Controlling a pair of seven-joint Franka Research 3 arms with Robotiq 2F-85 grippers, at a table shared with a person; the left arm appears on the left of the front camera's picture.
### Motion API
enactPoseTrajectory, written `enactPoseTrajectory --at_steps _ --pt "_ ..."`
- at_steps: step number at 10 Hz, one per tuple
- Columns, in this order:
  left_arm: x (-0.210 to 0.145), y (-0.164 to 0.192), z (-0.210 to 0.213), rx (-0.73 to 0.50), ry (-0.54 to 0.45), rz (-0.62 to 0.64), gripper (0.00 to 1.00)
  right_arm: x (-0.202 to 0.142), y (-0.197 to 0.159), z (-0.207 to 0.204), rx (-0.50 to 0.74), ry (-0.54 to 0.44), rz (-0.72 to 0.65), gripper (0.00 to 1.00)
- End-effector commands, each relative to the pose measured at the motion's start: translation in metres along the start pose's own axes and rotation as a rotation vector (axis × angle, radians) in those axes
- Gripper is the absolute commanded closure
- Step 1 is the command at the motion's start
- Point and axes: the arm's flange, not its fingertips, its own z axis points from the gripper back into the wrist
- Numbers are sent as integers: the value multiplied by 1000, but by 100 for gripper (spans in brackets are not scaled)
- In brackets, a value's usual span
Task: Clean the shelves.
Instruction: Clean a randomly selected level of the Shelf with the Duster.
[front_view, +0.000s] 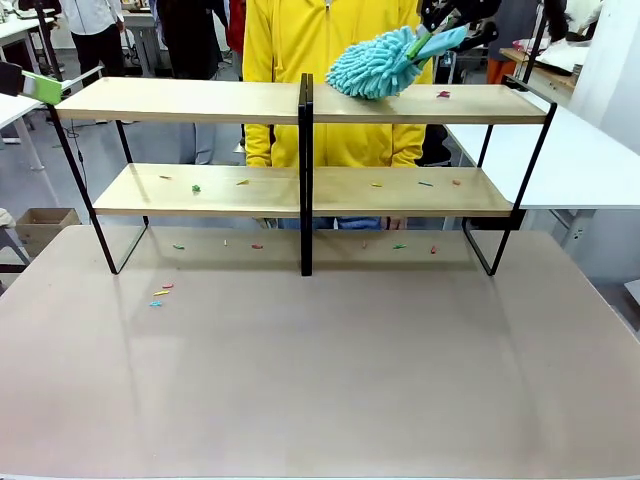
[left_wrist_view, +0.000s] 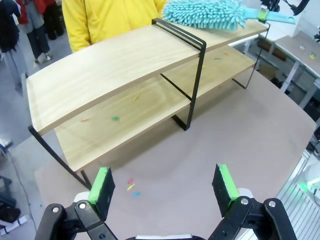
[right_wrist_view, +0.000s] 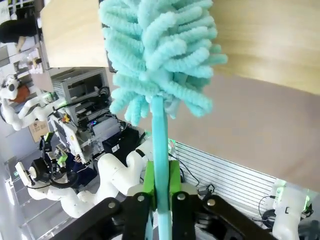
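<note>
Wooden boards on a thin black frame, the shelves (front_view: 200, 100) stood near the far edge of the worktop (front_view: 320, 380): stiff, probably light enough to slide, best steadied at the central upright. A soft duster's head brushed the top board. The right gripper (right_wrist_view: 161, 181), in its wrist view, had fingers clenched on the handle, too cropped to judge from the front. The left gripper (left_wrist_view: 165, 184) hung released and empty, its view catching scraps (left_wrist_view: 115, 118) on the lower board.

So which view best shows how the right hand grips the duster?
The right wrist view: the right hand clamps the duster handle between its green pads. The front view shows its head on the shelves' top board, grip partly cropped; the left wrist view shows it far off.
</note>
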Motion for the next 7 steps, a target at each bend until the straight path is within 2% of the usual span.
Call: enactPoseTrajectory --at_steps 1,3,5,6,7 --pt "0 1 0 -8 -4 -5 0 -23 -11 13 -87 -37 -52 88" --pt "0 1 0 -8 -4 -5 0 -44 -26 35 -197 -78 -80 88" --pt "0 1 0 -8 -4 -5 0 -70 -46 56 -356 -145 -208 88" --pt "0 1 0 -8 -4 -5 0 -84 -58 72 -481 -273 -346 88" --pt "0 1 0 -8 -4 -5 0 -98 -62 87 -533 -399 -399 88"
